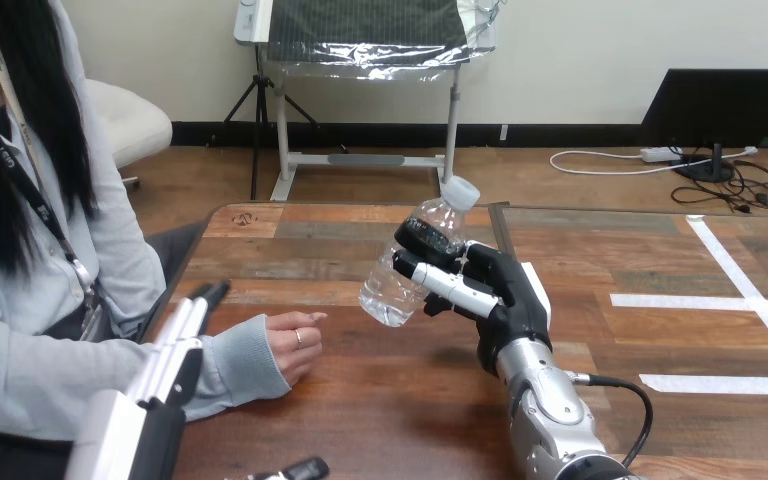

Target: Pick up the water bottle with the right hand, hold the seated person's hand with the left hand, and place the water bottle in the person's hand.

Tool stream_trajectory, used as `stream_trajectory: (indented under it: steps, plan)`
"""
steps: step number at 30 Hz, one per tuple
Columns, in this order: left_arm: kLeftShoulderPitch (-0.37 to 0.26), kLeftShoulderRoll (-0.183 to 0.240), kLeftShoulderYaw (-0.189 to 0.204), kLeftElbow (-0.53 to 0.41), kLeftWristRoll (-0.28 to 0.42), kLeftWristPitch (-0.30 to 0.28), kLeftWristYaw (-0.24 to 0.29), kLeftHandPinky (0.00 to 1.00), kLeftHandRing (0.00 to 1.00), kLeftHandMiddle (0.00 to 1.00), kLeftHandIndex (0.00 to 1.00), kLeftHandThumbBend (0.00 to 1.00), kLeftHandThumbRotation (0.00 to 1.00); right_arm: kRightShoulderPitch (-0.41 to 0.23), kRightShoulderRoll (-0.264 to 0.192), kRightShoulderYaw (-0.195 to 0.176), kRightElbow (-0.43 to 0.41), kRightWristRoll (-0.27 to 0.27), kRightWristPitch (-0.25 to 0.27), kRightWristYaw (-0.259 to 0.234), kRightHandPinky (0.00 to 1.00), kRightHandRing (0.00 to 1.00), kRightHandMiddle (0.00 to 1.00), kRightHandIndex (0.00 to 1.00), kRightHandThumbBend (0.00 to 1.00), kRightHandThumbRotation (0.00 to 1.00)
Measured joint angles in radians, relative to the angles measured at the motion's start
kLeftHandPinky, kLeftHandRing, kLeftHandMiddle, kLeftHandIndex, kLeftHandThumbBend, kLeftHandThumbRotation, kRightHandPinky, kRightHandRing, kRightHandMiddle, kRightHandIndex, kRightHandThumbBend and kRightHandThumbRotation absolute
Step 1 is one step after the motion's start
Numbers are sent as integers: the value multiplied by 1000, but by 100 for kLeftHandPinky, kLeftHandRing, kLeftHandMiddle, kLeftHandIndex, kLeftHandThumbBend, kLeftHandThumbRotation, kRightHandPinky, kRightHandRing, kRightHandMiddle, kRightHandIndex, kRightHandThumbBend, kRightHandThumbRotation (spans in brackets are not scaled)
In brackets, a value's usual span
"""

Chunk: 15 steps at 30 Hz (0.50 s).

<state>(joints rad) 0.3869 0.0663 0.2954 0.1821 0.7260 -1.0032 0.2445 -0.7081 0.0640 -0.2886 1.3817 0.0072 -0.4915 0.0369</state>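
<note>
One water bottle (388,290), tilted with its cap up-right and base down-left, is clasped by the right robot hand (495,295) above the table (360,400); the left robot hand (165,370) is extended, straight-fingered.

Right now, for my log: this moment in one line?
right hand: shut on bottle, tilted | left hand: open, beside person's hand | person's hand: on table

The bench (380,400) is made of wooden planks in mixed browns, some reddish and some grey. White tape lies flat on it, to the right of the right hand (508,300). A long strip (745,290) slants from the far edge towards the near right. A shorter strip (675,300) meets it, level with the hand. A second short strip (720,383) lies nearer, level with the wrist. A dark seam (501,225) crosses the planks just beyond the hand.
</note>
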Motion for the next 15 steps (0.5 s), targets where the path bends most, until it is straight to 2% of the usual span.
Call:
stream_trajectory:
  steps: [3,6,15]
  plan:
    - [9,7,-5,-49,47,67,37,90,98,99,99,100,48,1,-3,-2,0,9,-12,22,30,31,38,36,76,0]
    - [16,12,-9,-91,74,127,52,91,98,100,100,100,48,1,-6,-3,0,13,-23,36,29,31,38,36,76,0]
    - [41,40,-34,-207,132,302,49,90,97,98,99,100,44,1,-20,-2,-1,21,-55,69,28,29,37,36,75,0]
